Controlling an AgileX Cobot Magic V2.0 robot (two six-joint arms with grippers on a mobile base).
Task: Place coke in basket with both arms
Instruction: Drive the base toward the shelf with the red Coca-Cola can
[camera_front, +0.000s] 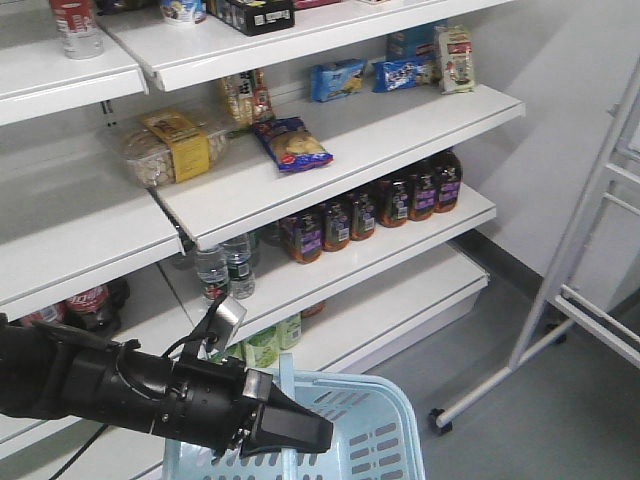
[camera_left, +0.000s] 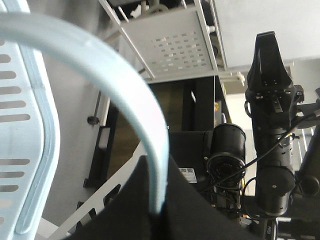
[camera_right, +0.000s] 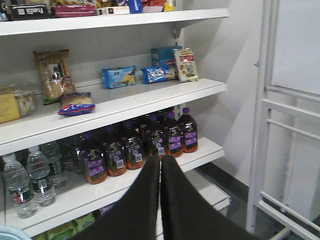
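Shop shelving fills the front view, where the coke is seen standing on the top-left shelf, well apart from the basket below. The left gripper is closed on the handle. From the left wrist, the handle is shown pinched between the fingers. From the right wrist, the right gripper is seen pressed together and empty. It should be spread before the coke is approached, with the basket held level.

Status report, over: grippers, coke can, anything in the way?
Left gripper shut on basket handle. Right gripper shut, empty. Coke can on upper-left shelf, not in basket. Nothing seen blocking it.
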